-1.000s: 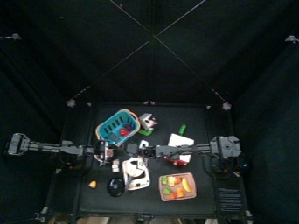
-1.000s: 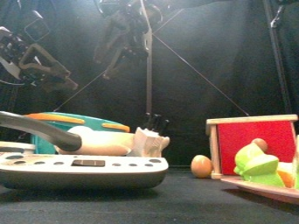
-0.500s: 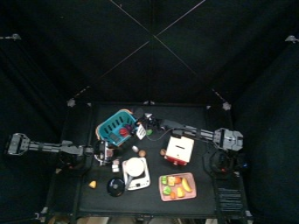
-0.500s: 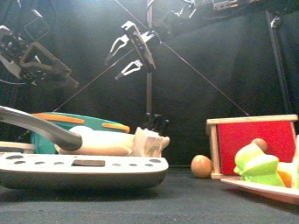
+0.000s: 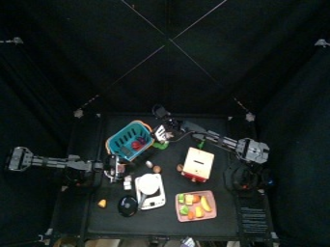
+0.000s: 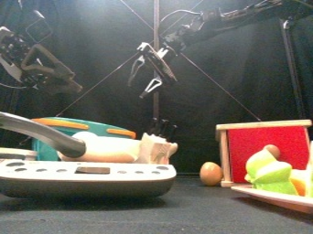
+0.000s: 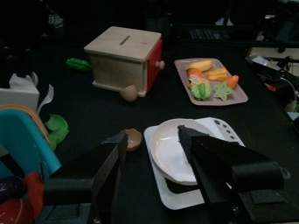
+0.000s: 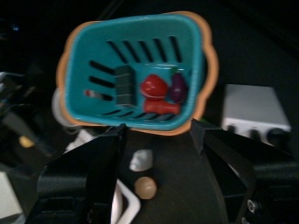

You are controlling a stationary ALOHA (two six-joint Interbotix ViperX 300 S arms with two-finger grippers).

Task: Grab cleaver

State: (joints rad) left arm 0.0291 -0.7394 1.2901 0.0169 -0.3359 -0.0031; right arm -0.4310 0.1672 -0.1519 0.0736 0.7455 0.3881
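A teal basket stands at the back left of the table. The right wrist view looks down into the basket. A dark flat rectangular piece lies inside, the cleaver as far as I can tell, beside a red piece and a purple one. My right gripper hangs high over the basket's right rim. In the front view the right gripper is open with nothing in it. My left gripper rests open to the left of the white scale.
A wooden box with a red side stands right of centre. A tray of toy food sits at the front right. A brown egg lies beside the box. The scale fills the front left.
My right arm has swung from over the scale and box straight toward the back, ending above the basket, still open. The left arm has not moved.
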